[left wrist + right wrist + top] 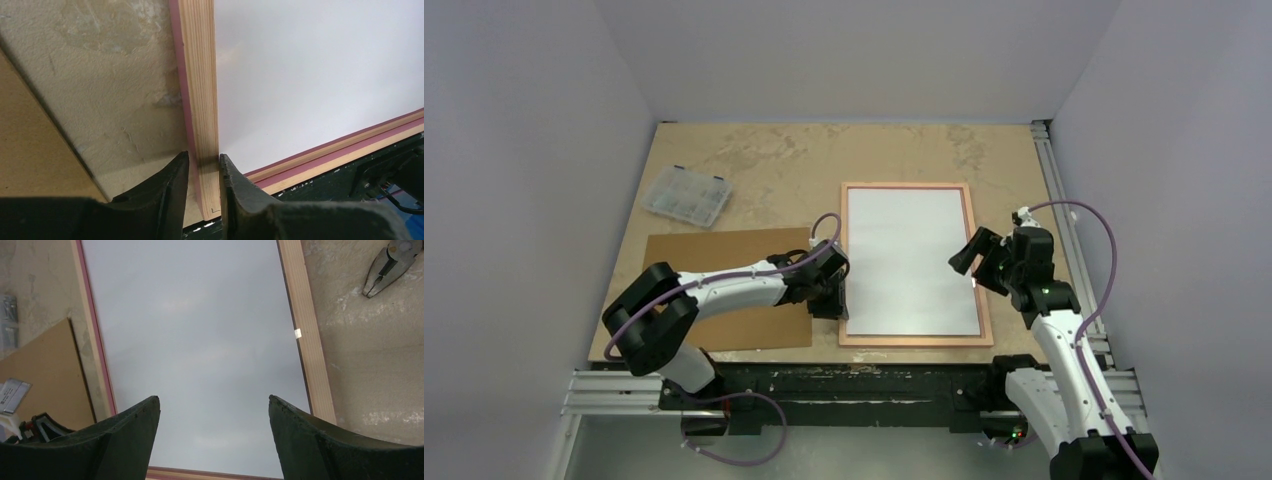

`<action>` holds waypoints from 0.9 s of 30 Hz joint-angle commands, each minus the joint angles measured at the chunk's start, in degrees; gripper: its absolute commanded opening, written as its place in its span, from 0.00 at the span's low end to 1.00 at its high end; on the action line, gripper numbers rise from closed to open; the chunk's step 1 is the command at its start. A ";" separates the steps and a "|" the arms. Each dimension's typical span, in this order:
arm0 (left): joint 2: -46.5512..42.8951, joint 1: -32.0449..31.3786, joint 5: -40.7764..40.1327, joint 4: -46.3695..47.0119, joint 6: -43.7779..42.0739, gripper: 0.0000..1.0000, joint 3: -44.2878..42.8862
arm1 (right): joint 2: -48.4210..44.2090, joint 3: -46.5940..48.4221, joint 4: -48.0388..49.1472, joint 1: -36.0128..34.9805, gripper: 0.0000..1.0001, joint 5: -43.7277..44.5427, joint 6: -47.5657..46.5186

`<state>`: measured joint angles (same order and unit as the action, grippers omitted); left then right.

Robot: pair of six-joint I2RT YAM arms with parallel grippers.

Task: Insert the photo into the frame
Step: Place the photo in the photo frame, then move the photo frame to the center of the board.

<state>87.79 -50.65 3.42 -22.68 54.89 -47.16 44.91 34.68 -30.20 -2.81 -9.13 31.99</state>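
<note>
The frame (904,186) lies flat on the table, right of centre. The photo (911,260) lies inside it with its plain white back up, filling the opening. My left gripper (836,296) is at the frame's left rail near the near-left corner. In the left wrist view the jaws (204,160) are closed on that rail (200,90), one finger outside and one on the photo's (310,75) side. My right gripper (969,262) hangs open and empty over the photo's right part. In the right wrist view the photo (195,340) and the right rail (310,355) show between and beside the spread fingers (214,402).
A brown backing board (724,290) lies left of the frame under my left arm. A clear compartment box (687,195) sits at the back left. Pliers (387,265) lie on the table right of the frame. The table's near edge runs just below the frame.
</note>
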 commanded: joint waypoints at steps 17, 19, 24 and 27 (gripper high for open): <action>6.90 1.27 1.77 4.88 2.76 0.00 -5.49 | 1.05 -1.97 4.42 0.34 0.78 -5.26 1.15; 7.99 2.06 2.70 5.45 2.32 0.00 -6.14 | 1.02 -2.02 4.55 0.29 0.78 -5.29 1.15; 10.81 4.16 4.03 4.88 0.29 0.00 -9.29 | 1.06 -1.94 4.36 0.32 0.78 -5.80 1.10; 12.57 4.66 4.14 3.16 -0.94 0.00 -12.23 | 0.98 -1.89 4.37 0.29 0.78 -5.88 0.90</action>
<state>97.14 -47.59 10.02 -22.09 56.29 -55.70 46.13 32.60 -27.70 -2.81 -13.47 32.60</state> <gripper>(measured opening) 0.096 0.783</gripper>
